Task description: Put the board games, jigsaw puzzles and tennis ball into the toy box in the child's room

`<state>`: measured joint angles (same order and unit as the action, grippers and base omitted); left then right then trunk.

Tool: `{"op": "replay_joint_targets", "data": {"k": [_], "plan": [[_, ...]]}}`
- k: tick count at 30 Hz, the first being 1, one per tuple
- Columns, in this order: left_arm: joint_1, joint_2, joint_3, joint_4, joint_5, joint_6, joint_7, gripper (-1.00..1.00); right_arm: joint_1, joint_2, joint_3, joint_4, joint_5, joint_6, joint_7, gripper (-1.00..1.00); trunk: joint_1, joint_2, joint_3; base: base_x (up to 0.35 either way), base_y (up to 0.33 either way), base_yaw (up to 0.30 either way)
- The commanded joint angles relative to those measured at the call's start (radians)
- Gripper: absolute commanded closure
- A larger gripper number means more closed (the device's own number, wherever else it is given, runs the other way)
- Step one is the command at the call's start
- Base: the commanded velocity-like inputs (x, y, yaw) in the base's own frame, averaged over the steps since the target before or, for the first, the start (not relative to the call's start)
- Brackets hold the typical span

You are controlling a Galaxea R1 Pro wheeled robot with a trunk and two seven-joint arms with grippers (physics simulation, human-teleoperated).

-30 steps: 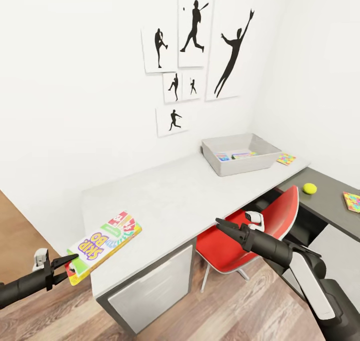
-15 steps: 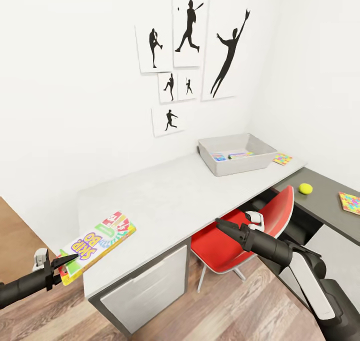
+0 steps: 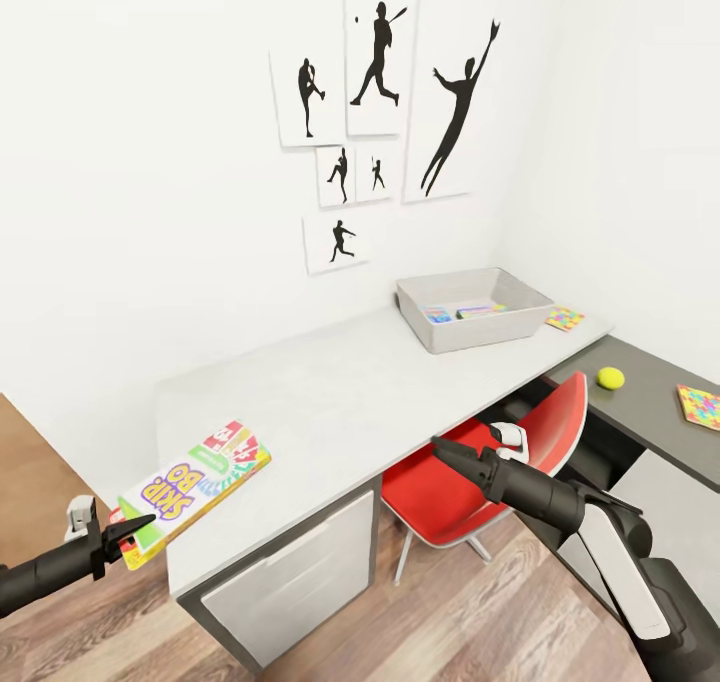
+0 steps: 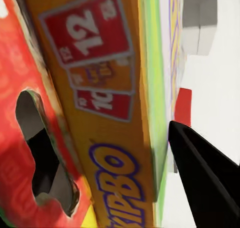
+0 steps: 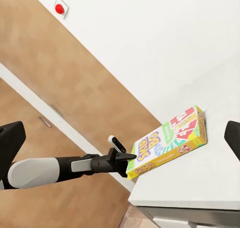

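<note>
Board game (image 3: 192, 479): printed cardboard, slight sheen. Table (image 3: 340, 392): matt light-grey top, faintly mottled; smooth white drawer fronts. Toy box (image 3: 470, 308) at 1 o'clock: matt grey, plastic-looking. Chair (image 3: 480, 467): glossy red shell. Floor (image 3: 440, 622): wood planks, satin. Left gripper (image 3: 128, 534): matt black.

We see bright, even, diffuse light with no clear source and no glare. Shadows are soft: a faint one lies under the desk (image 3: 350, 392) edge. The head view is sharp with wide-angle stretch at the edges. The left wrist view is close and blurry.
</note>
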<state>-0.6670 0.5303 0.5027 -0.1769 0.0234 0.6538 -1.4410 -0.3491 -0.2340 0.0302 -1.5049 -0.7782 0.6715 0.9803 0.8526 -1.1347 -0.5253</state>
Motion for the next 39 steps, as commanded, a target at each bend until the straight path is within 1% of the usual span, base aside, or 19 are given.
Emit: {"op": "replay_joint_targets", "data": {"k": [1, 11, 16, 19, 21, 22, 24, 26, 28, 30, 31, 33, 36, 38, 39], "plan": [[0.0, 0.0, -0.01, 0.001, -0.002, 0.008, -0.002, 1.0, -0.001, -0.001, 0.001, 0.0, -0.007, 0.006, -0.002, -1.0, -0.004, 0.007, 0.002, 0.0, 0.0, 0.0], [-0.001, 0.003, -0.013, -0.001, -0.002, 0.014, -0.007, 1.0, -0.001, -0.001, 0.001, 0.0, -0.007, 0.006, -0.002, -1.0, -0.042, 0.077, 0.034, 0.0, 0.0, 0.0], [-0.002, 0.011, -0.012, -0.03, -0.001, 0.026, -0.023, 1.0, -0.001, -0.001, 0.001, 0.0, -0.007, 0.006, -0.002, -1.0, -0.042, 0.077, 0.034, 0.0, 0.0, 0.0], [-0.002, 0.012, -0.018, -0.072, -0.003, 0.042, -0.079, 1.0, -0.001, -0.001, 0.002, 0.0, -0.007, 0.005, -0.002, -1.0, -0.054, 0.098, 0.043, 0.0, 0.0, 0.0], [-0.002, 0.012, -0.029, -0.092, -0.003, 0.046, -0.113, 1.0, -0.001, -0.001, 0.002, 0.0, -0.007, 0.005, -0.002, -1.0, -0.061, 0.112, 0.049, 0.0, 0.0, 0.0], [-0.002, 0.013, -0.04, -0.104, -0.003, 0.048, -0.13, 1.0, -0.001, -0.001, 0.002, 0.0, -0.007, 0.005, -0.002, -1.0, -0.065, 0.119, 0.052, 0.0, 0.0, 0.0], [-0.002, 0.014, -0.057, -0.122, -0.003, 0.051, -0.13, 1.0, -0.001, -0.001, 0.002, 0.0, -0.007, 0.005, -0.002, -1.0, -0.073, 0.133, 0.059, 0.0, 0.0, 0.0], [-0.002, 0.015, -0.067, -0.15, -0.002, 0.068, -0.13, 1.0, -0.001, -0.001, 0.003, -0.001, -0.007, 0.002, -0.001, -1.0, -0.081, 0.147, 0.065, 0.0, 0.0, 0.0], [-0.002, 0.013, -0.075, -0.214, -0.002, 0.13, -0.13, 1.0, -0.001, -0.001, 0.003, -0.003, -0.007, 0.0, -0.001, -1.0, -0.088, 0.161, 0.071, 0.0, 0.0, 0.0], [-0.002, 0.012, -0.078, -0.259, -0.002, 0.167, -0.13, 1.0, -0.001, -0.001, 0.003, -0.004, -0.008, 0.0, 0.0, -1.0, -0.096, 0.175, 0.077, 0.0, 0.0, 0.0], [0.0, 0.011, -0.08, -0.306, 0.0, 0.199, -0.13, 1.0, -0.001, -0.001, 0.003, -0.004, -0.007, -0.001, 0.0, -1.0, -0.1, 0.182, 0.081, 0.0, 0.0, 0.0], [0.004, 0.01, -0.084, -0.367, 0.001, 0.231, -0.13, 1.0, -0.001, -0.001, 0.003, -0.004, -0.007, 0.0, -0.001, -1.0, -0.107, 0.196, 0.087, 0.0, 0.0, 0.0], [0.007, 0.008, -0.098, -0.402, 0.002, 0.248, -0.13, 1.0, -0.001, -0.001, 0.004, -0.005, -0.007, 0.001, -0.002, -1.0, -0.119, 0.217, 0.096, 0.0, 0.0, 0.0], [0.009, 0.006, -0.131, -0.425, 0.003, 0.258, -0.13, 1.0, -0.001, -0.001, 0.004, -0.006, -0.008, 0.003, -0.002, -1.0, -0.127, 0.231, 0.102, 0.0, 0.0, 0.0], [0.009, 0.006, -0.14, -0.431, 0.003, 0.259, -0.13, 1.0, -0.001, 0.0, 0.004, -0.006, -0.008, 0.004, -0.002, -1.0, -0.13, 0.238, 0.106, 0.0, 0.0, 0.0]]}}
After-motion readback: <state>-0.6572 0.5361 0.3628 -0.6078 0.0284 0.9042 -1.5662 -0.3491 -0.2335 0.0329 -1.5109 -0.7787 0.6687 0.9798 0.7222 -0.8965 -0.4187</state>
